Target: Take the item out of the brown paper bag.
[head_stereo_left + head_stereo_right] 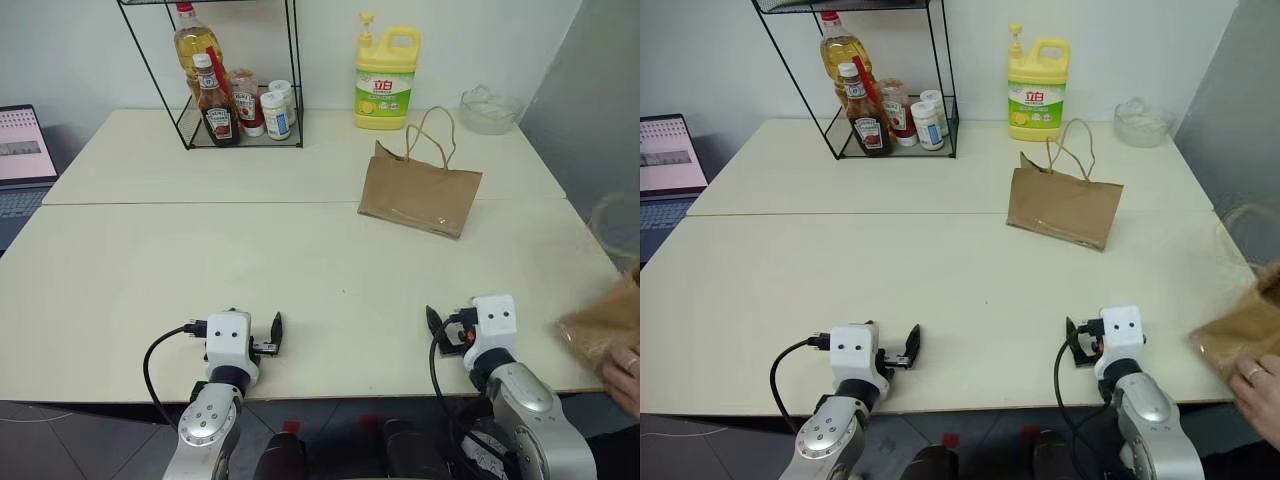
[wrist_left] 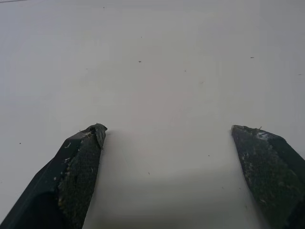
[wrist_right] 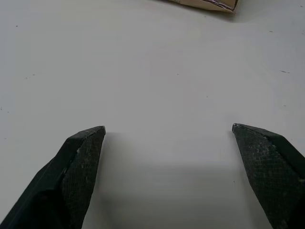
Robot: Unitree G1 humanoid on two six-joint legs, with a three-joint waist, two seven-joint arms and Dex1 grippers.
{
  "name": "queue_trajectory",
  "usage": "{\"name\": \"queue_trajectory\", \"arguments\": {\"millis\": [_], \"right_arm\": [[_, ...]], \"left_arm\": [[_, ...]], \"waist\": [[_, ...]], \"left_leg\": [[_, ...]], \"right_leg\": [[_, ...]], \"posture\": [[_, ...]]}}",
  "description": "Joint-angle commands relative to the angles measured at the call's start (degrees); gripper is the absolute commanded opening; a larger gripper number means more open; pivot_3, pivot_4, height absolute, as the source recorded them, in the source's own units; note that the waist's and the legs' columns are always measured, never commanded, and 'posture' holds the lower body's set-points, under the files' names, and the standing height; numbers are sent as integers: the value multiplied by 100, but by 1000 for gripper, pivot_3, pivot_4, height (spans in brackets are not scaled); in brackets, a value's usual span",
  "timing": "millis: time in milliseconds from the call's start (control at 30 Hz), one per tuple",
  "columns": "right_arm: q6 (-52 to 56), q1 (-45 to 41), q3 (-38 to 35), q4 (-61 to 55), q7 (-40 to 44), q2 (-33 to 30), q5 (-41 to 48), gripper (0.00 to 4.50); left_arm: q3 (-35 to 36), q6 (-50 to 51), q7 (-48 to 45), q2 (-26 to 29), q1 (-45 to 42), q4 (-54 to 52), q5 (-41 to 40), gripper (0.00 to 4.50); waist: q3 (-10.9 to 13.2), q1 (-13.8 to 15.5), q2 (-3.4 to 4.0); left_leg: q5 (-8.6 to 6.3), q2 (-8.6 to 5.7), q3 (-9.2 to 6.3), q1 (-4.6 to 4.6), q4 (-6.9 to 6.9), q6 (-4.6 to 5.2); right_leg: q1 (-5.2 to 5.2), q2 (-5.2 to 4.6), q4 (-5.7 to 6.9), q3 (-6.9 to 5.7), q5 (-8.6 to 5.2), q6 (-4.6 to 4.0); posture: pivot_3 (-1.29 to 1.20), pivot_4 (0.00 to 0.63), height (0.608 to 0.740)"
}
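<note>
Left gripper (image 2: pixel 167 138) and right gripper (image 3: pixel 169 131) rest low at the near edge of the table (image 1: pixel 150 270), well apart; both have jaws spread wide with bare tabletop between them. At the near right edge, a person's hand (image 1: pixel 1258 385) holds a second brown bag (image 1: pixel 1240 335). Farther back, right of centre, the brown paper bag (image 1: pixel 418 190) lies tilted, cord handles up; contents hidden, so the item's place cannot be told. Behind it stands a yellow detergent jug (image 1: pixel 386 80); far left, a wire rack (image 1: pixel 235 75) of bottles.
</note>
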Motion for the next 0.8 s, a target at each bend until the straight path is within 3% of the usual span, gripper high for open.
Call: {"name": "queue_trajectory", "arguments": {"millis": [33, 533, 800], "right_arm": [[-145, -22, -29, -175, 25, -25, 18, 4500], [-146, -139, -64, -112, 19, 24, 66, 4500], [24, -1282, -618, 56, 820, -809, 587, 4500]], "left_arm": [[77, 114, 44, 62, 131, 137, 117, 4465], [173, 64, -405, 296, -107, 274, -237, 4465], [373, 1050, -2119, 1520, -2128, 247, -1399, 4465]], "waist": [[0, 0, 0], [0, 2, 1], [17, 16, -11]], "left_leg": [[0, 0, 0, 0, 0, 0], [0, 0, 0, 0, -1, 0], [1, -1, -7, -17, 4, -2]], "right_leg": [[0, 0, 0, 0, 0, 0], [-1, 0, 1, -1, 0, -1], [-7, 0, 0, -12, 2, 1]], "posture": [[0, 150, 740], [0, 150, 740], [0, 150, 740]]}}
